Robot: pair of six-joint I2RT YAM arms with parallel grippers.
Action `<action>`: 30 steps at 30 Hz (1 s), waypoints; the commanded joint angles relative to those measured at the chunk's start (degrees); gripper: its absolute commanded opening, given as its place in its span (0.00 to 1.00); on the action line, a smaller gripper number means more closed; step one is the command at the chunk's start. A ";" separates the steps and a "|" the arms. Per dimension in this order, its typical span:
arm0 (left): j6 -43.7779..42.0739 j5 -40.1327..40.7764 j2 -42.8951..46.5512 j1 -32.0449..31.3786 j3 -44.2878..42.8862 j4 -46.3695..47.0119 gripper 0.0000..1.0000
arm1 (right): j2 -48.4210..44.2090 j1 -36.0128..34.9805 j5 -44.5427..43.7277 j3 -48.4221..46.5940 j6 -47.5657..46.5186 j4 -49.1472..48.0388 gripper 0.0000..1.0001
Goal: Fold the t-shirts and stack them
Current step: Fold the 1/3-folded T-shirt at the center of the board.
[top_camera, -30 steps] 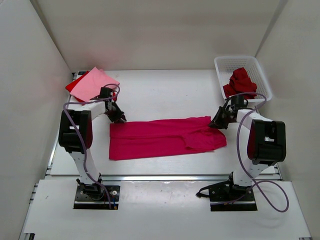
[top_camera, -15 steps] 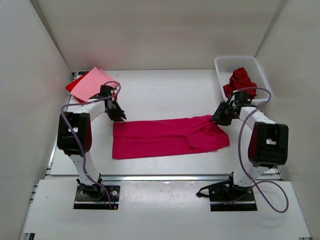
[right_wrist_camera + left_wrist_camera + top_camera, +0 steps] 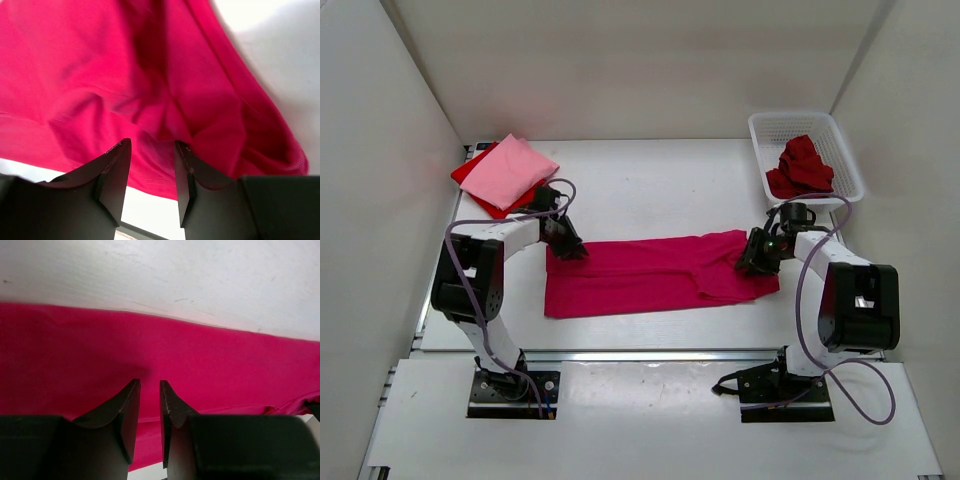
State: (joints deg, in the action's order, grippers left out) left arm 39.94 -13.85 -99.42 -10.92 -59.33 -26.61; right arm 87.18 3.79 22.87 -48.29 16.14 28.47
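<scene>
Left gripper (image 3: 149,382) slightly open, right gripper (image 3: 152,143) half open, both empty over shirt (image 3: 640,275). Risk: bunched sleeve end skews fold.

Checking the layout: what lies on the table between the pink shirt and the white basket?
Nothing. In the top view, only bare white table runs from the pink shirt across to the basket.

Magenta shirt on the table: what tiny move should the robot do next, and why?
Probably lower the right tool and close it on the bunched right end of the magenta shirt. Its jaws stand apart just above that rumpled cloth, holding nothing, and the shirt lies as a long strip that needs folding across. The left tool sits at the other end.
</scene>
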 commanded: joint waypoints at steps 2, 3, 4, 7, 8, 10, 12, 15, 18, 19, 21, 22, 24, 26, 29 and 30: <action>0.49 -1.19 0.10 -0.07 0.71 2.09 0.33 | -2.18 0.86 -3.35 0.66 -1.91 0.01 0.37; 0.05 -0.92 -0.07 0.45 1.23 2.35 0.33 | -2.10 0.87 -4.06 0.74 -2.34 -0.08 0.37; 0.05 -1.09 -0.34 0.81 1.23 1.66 0.33 | -2.27 1.21 -4.41 1.01 -1.91 0.01 0.37; -1.09 0.83 -0.78 2.30 2.11 2.00 0.33 | -0.61 2.62 -4.15 1.36 -1.38 -1.05 0.37; -1.44 1.10 -1.21 2.48 2.37 2.00 0.33 | -0.43 2.80 -4.50 1.36 -1.29 -1.05 0.38; -1.97 1.72 -1.83 3.09 2.64 1.73 0.33 | 0.80 3.94 -4.51 1.54 -0.59 -2.18 0.37; -2.32 2.68 -1.92 3.71 3.25 1.82 0.32 | 1.32 4.29 -3.89 1.28 0.20 -2.89 0.35; -2.50 2.42 -2.54 5.11 4.31 2.00 0.32 | 2.64 4.99 -3.10 0.57 1.96 -4.03 0.22; -2.94 2.94 -2.36 5.99 4.05 1.30 0.31 | 3.70 5.35 -1.95 0.30 3.02 -4.48 0.00; -3.20 2.51 -2.27 6.08 3.87 1.56 0.31 | 3.44 5.09 -2.22 0.13 3.28 -4.04 0.00; -3.47 3.30 -2.10 6.17 3.52 0.60 0.32 | 2.83 3.69 -3.18 0.65 2.93 -3.60 0.00; -3.64 3.30 -1.84 6.43 3.09 0.60 0.32 | 2.74 4.03 -3.97 1.00 3.02 -3.25 0.00; -3.73 3.65 -1.57 7.13 3.43 0.69 0.32 | 0.90 4.90 -3.98 2.84 3.63 -2.81 0.00; -3.99 3.65 -1.92 8.10 2.82 0.77 0.32 | -1.30 5.87 -3.80 4.25 3.98 -1.66 0.00; -4.17 4.00 -1.66 8.80 2.38 0.16 0.32 | -3.41 7.46 -3.45 6.89 4.51 -0.18 0.00; -4.43 3.57 -1.92 8.90 2.38 -0.37 0.31 | -3.59 6.85 -4.06 7.68 4.34 -0.43 0.00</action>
State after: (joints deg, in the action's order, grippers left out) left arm 38.06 -15.46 -101.01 -3.64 -56.80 -25.06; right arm 85.76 10.11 20.60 -42.48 20.18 26.74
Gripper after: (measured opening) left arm 0.311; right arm 0.006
